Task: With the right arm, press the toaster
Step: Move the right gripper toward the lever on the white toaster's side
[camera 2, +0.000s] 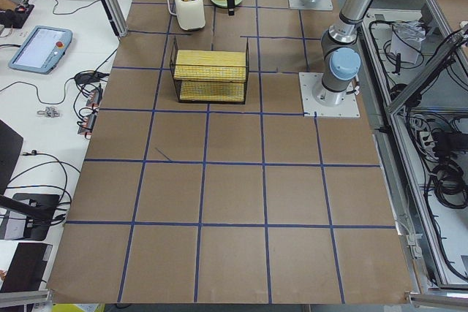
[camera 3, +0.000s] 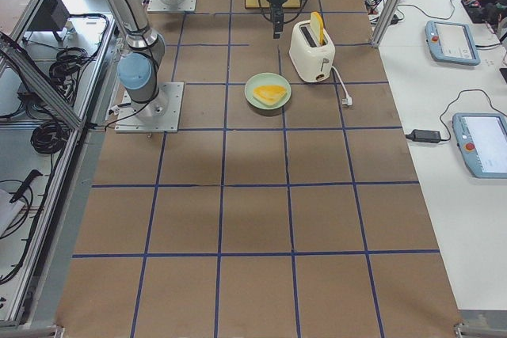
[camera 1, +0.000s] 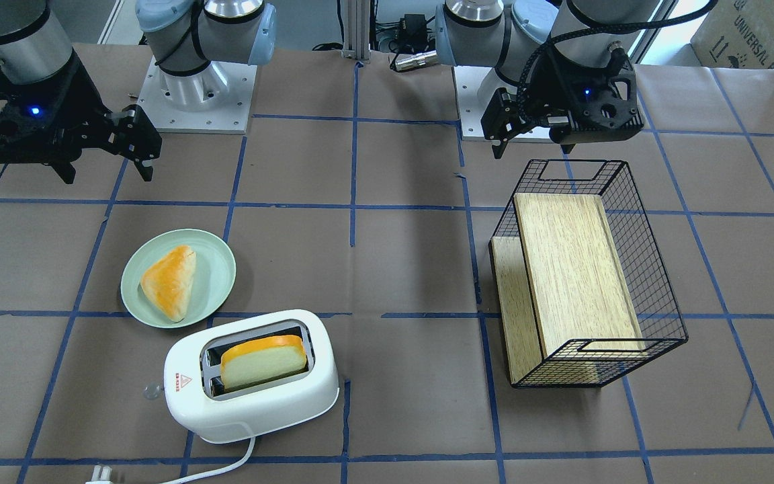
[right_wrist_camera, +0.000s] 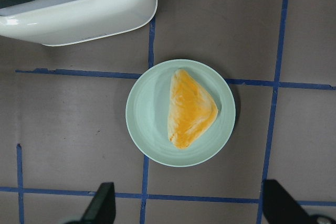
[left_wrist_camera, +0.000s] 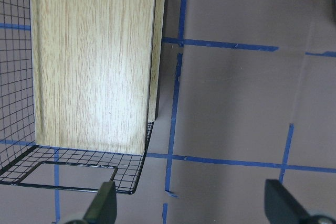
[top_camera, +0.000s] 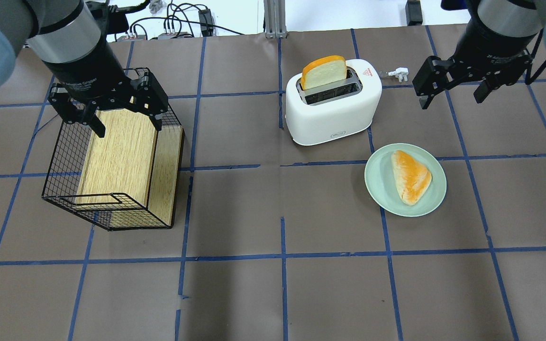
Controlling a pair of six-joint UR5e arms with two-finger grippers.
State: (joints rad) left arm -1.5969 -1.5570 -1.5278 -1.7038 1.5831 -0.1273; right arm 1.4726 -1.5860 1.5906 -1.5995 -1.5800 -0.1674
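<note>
- The toaster stands on the table, on the robot's right half and on the side far from its base. It is just beyond the pale green plate, which holds a triangular pastry.
- It is a rounded white plastic two-slot body with a small red triangle mark on top. A bread slice stands high out of one slot, so the lever looks to be up.
- The lever knob is small and clear and juts from the toaster's right end, as the robot faces it. It is hard to make out against the brown table.
- The white cord trails off to a plug lying loose on the table. Unplugged, the lever may not latch once pressed.
- The shell is probably light, stiff and smooth. A sideways shove could slide or tip it, so the push should go straight down on the knob, not on the body.
- The lever probably resists like a spring, and the knob gives little surface, so a fingertip could slip off it.
- The right end effector hangs above the table with its fingers spread wide and nothing between them. It is well apart from the toaster, above the plate.
- The left end effector is also wide open and empty. It hovers over the near end of the wire basket, which holds a wooden board.
</note>
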